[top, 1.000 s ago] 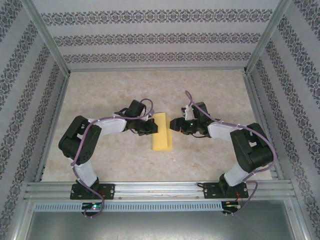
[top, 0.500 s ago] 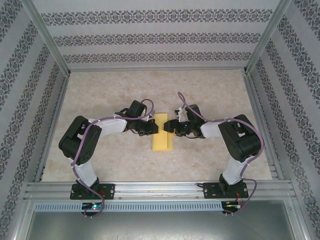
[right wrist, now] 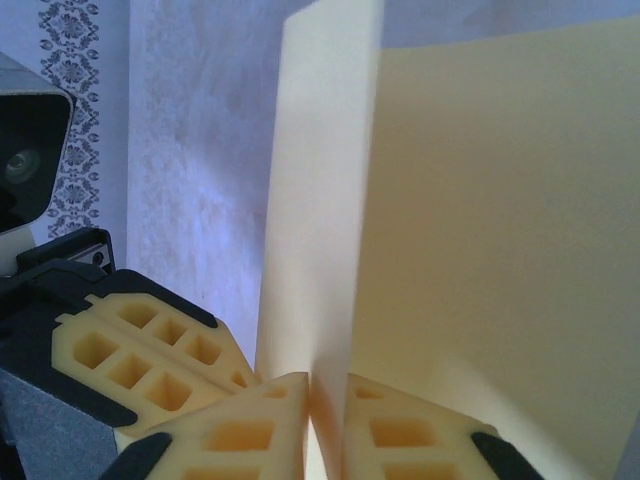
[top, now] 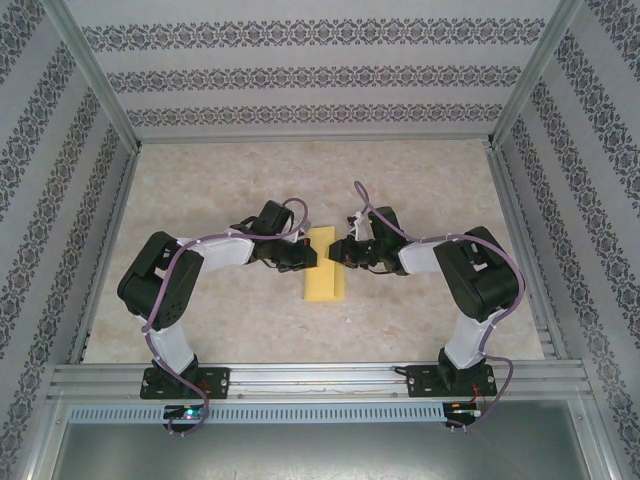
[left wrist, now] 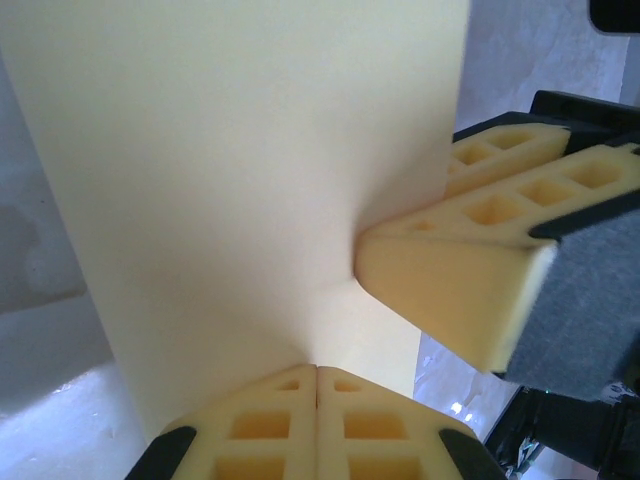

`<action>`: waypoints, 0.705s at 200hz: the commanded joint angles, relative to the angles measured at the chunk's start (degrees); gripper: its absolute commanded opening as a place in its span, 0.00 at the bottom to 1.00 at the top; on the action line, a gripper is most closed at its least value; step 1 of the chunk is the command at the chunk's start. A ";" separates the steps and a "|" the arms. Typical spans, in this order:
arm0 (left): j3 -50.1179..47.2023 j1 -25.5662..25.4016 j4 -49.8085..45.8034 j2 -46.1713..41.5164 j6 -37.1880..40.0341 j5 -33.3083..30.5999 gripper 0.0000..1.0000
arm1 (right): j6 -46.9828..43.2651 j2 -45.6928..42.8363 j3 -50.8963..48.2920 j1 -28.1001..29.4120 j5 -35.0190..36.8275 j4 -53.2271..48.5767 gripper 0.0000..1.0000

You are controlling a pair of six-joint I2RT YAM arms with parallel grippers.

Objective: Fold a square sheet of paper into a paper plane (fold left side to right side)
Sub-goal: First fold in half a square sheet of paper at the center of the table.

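The square sheet of paper (top: 322, 266) is yellow and lies as a narrow folded strip at the middle of the table. My left gripper (top: 308, 256) is shut, its joined fingertips (left wrist: 316, 368) pressing against the paper's (left wrist: 230, 180) left edge with nothing between them. My right gripper (top: 337, 252) meets the strip from the right. In the right wrist view its jaws (right wrist: 325, 385) are shut on a raised flap of the paper (right wrist: 480, 200), which stands up between the fingers. The right gripper's fingers (left wrist: 470, 280) show dented into the sheet in the left wrist view.
The marbled tabletop (top: 220, 180) is fenced by aluminium rails (top: 310, 375) at the near edge and patterned walls (top: 320, 75) on three sides. Both arms (top: 170, 280) bend inward, leaving open table behind and beside the paper.
My right gripper slid left to the paper's right edge and closed from half open onto its flap. The left gripper stayed shut and still.
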 commanded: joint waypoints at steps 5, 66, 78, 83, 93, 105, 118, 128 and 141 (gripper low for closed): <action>1.23 -0.62 0.42 -0.64 -0.09 -0.11 0.06 | -1.46 0.82 1.30 0.69 1.53 -0.84 0.08; 0.95 -0.51 -2.93 -5.47 1.71 -7.82 0.35 | -4.76 0.82 3.63 0.75 4.84 -7.26 0.05; 0.78 -0.36 -3.42 -6.13 1.84 -9.67 0.38 | -5.36 0.84 4.07 0.79 5.43 -8.34 0.05; 0.77 -0.36 -3.78 -6.32 1.96 -10.53 0.41 | -5.55 0.86 4.19 0.78 5.78 -8.83 0.05; 0.62 -0.34 -4.34 -6.61 2.06 -12.21 0.43 | -5.91 0.82 4.43 0.78 6.34 -9.61 0.05; 0.62 -0.47 -4.70 -6.55 2.27 -13.24 0.46 | -6.21 0.78 4.56 0.86 6.97 -10.35 0.05; 0.85 -0.35 -5.31 -6.00 2.41 -13.68 0.47 | -6.31 0.77 4.65 0.91 7.36 -10.75 0.05; 1.20 -0.35 -5.72 -5.39 2.54 -13.67 0.48 | -6.31 0.78 4.82 0.86 7.66 -11.01 0.05; 1.67 -0.46 -5.96 -4.43 2.59 -13.27 0.49 | -6.35 0.77 4.99 0.94 7.97 -11.51 0.05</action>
